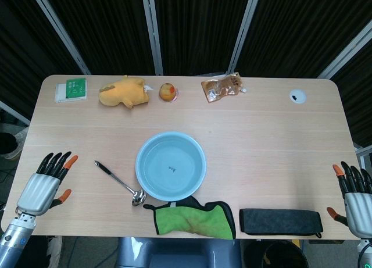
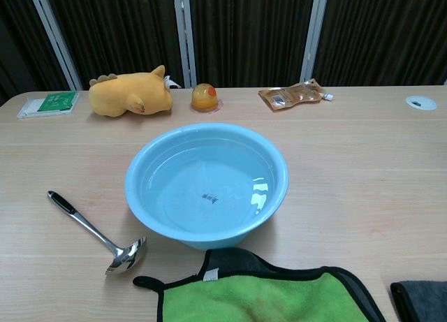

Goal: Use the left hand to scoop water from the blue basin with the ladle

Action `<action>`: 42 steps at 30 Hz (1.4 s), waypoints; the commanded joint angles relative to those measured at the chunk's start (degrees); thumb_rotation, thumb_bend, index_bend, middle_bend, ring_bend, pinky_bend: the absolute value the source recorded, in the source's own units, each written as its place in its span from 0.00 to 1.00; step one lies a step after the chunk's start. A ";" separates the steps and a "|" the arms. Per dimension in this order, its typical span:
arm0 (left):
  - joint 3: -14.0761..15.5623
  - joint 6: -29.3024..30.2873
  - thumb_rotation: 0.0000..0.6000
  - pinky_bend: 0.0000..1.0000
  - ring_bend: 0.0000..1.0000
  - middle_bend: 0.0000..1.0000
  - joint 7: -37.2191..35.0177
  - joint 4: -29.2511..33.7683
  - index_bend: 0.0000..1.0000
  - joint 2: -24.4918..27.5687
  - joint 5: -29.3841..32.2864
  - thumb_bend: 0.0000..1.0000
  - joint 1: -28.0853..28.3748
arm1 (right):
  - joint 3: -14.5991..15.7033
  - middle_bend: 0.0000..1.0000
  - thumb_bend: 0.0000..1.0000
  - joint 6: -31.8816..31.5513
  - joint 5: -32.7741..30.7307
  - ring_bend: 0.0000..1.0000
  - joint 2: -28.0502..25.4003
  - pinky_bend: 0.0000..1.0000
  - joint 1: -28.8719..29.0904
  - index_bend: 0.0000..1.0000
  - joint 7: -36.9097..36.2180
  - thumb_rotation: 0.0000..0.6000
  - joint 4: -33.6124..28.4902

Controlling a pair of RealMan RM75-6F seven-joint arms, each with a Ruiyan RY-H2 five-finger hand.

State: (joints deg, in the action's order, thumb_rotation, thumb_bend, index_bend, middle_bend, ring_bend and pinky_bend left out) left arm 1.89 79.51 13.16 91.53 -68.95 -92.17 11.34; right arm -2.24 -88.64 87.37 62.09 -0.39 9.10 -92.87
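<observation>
The ladle (image 1: 120, 183) lies flat on the table (image 1: 279, 140) just left of the blue basin (image 1: 170, 165), untouched. The left hand (image 1: 46, 183) rests well left of it — fingers spread, empty; the right hand (image 1: 353, 195) likewise at the far right edge.

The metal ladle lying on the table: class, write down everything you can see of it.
The shiny metal ladle with a black-tipped handle lies flat on the light wooden table, left of the round blue plastic basin of water. Its slim straight handle points to the far left; its small round bowl lies nearest the robot, close to the basin's wall and to the green cloth. Contact with either cannot be told. No hand touches it.
</observation>
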 commanded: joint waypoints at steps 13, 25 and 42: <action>-0.26 -5.25 1.00 0.00 0.00 0.00 -1.99 0.14 0.21 0.71 2.95 0.29 1.90 | -0.08 0.00 0.00 0.62 0.16 0.00 0.50 0.00 0.52 0.00 0.55 1.00 0.18; -2.05 -13.29 1.00 0.00 0.00 0.00 -0.24 -3.21 0.33 -2.47 7.72 0.30 6.25 | -1.13 0.00 0.00 1.75 -1.41 0.00 0.62 0.00 1.35 0.00 -0.48 1.00 0.48; -4.76 -22.42 1.00 0.00 0.00 0.00 4.99 -13.36 0.50 -15.95 15.26 0.29 12.07 | -1.16 0.00 0.00 2.23 -1.42 0.00 -0.89 0.00 1.60 0.00 -4.84 1.00 1.40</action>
State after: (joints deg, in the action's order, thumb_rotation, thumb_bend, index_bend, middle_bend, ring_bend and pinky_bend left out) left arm -2.57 57.87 18.09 79.05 -83.84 -77.57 22.73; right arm -3.33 -86.41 86.09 61.34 1.24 4.48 -91.54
